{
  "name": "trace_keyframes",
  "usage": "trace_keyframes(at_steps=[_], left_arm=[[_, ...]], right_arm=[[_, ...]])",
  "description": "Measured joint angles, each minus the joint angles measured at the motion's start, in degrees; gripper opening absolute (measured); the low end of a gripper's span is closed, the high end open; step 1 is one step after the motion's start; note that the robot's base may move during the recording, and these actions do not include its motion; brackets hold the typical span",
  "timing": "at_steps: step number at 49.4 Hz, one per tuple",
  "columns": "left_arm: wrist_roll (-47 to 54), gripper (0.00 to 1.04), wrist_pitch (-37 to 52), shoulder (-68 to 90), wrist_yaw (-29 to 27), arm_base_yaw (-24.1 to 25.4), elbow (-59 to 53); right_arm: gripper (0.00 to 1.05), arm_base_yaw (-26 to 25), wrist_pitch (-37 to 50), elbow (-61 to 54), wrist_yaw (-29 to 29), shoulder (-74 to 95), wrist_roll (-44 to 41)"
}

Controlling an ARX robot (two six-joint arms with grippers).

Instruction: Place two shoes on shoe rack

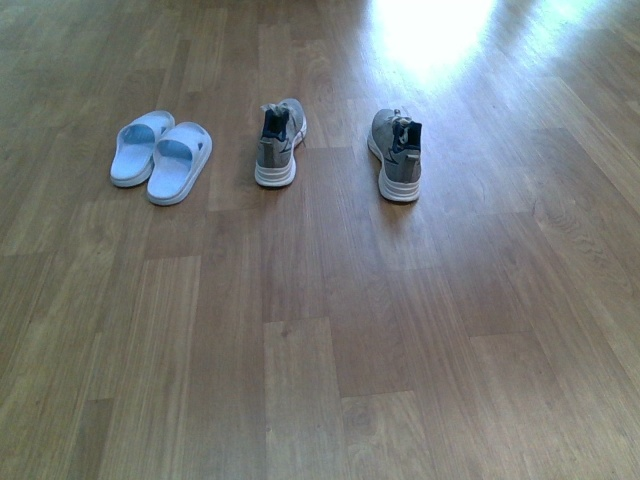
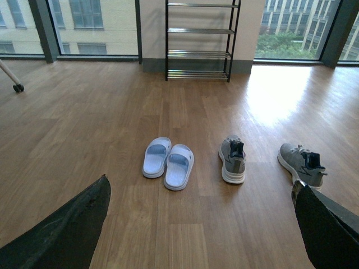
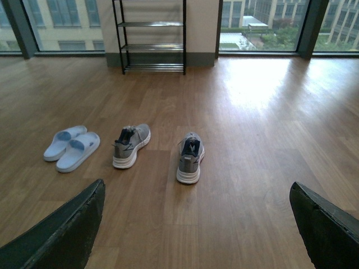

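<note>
Left sneaker [image 1: 278,147] stands on the floor [image 1: 320,350] at 11 o'clock, heel toward the robot, toe toward 1. Right sneaker [image 1: 396,155] stands at 1 o'clock, toe toward 11. Each lies well ahead of its nearer arm's jaws; left jaws and right jaws are spread apart, empty. Shoe rack [image 3: 152,36] stands far beyond at 12 o'clock.

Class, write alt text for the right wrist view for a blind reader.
Two grey knit sneakers with white soles stand apart on a wooden floor, pale blue slide sandals beside them. A black-framed rack with chrome bars stands against the far wall.
</note>
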Motion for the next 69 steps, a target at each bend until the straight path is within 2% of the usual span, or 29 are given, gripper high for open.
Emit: trace_keyframes(at_steps=[69], left_arm=[[0.00, 0.95, 0.00, 0.00, 0.00, 0.00, 0.00]], right_arm=[[0.95, 0.00, 0.00, 0.00, 0.00, 0.00, -0.02]])
